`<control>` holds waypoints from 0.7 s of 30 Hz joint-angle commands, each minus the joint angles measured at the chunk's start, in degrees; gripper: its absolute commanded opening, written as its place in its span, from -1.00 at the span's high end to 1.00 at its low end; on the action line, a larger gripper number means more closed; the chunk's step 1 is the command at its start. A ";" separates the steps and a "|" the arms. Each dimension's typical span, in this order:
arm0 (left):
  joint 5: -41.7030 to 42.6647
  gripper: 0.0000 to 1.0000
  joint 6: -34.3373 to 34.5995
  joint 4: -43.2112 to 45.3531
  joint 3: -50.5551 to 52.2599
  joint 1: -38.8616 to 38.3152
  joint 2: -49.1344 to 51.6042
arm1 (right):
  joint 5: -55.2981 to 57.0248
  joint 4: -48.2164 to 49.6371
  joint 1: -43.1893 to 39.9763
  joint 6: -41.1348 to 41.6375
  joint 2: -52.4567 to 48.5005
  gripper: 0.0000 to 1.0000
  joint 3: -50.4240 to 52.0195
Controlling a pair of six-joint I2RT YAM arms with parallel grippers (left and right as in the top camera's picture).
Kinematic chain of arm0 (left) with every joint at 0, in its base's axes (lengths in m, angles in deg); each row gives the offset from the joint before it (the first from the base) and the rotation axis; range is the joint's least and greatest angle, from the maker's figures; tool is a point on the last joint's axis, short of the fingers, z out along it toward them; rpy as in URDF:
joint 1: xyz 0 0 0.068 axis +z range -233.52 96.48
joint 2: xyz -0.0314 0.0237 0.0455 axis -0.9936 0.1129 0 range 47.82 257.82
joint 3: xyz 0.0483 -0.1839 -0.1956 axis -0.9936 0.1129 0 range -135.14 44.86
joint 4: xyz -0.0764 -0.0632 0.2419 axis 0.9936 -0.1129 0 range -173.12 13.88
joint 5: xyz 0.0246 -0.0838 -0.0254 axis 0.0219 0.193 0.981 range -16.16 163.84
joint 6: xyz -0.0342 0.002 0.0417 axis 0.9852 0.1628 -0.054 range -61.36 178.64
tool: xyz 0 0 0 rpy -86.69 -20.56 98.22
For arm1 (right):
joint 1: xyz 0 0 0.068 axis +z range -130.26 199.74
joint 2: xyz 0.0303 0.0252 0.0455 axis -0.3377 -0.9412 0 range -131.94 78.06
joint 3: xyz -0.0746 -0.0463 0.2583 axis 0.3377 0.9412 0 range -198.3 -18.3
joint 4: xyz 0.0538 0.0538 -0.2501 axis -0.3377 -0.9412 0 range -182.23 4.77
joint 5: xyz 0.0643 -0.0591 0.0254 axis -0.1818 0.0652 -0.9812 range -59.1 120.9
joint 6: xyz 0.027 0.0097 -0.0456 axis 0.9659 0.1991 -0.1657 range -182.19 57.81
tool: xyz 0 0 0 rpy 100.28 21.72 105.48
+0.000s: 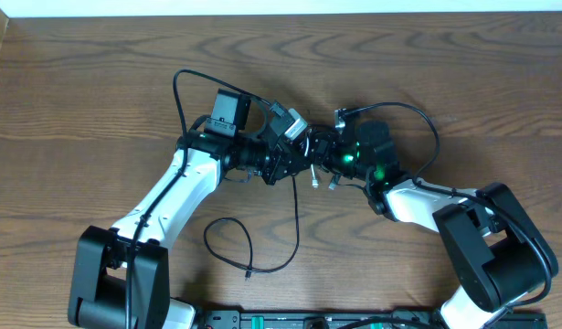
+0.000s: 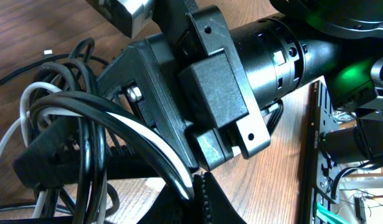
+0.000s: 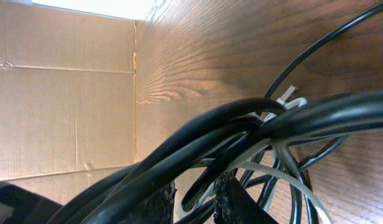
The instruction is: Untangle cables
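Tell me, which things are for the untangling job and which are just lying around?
For the job: black cables, white cable, left end effector, right end effector.

Just there: wooden table, cardboard wall.

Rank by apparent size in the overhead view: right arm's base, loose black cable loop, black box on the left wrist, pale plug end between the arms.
1. right arm's base
2. loose black cable loop, by outline
3. black box on the left wrist
4. pale plug end
The box is raised; nearness may flatter it.
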 commanded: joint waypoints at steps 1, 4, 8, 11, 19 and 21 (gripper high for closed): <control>1.79 0.85 -1.38 0.11 -0.31 -0.37 -0.20 | 3.10 0.22 1.44 0.42 -0.02 0.78 -0.63; 1.79 0.85 -1.38 0.11 -0.31 -0.37 -0.20 | 3.93 0.63 1.44 0.42 -0.33 0.85 -0.63; 1.79 0.85 -1.40 0.11 -0.31 -0.37 -0.20 | 4.28 2.27 1.79 0.39 -0.79 0.87 -0.63; 1.53 0.85 -1.38 0.09 -0.31 -0.37 -0.20 | 3.54 2.60 1.81 0.15 -0.81 0.98 -0.63; -17.68 0.85 4.92 1.25 -0.31 -0.35 -0.20 | -9.40 4.66 -1.16 -5.29 0.52 0.98 -0.63; -21.59 0.85 8.63 2.05 -0.31 -0.35 -0.20 | -12.63 4.42 -2.43 -5.40 1.42 0.98 -0.63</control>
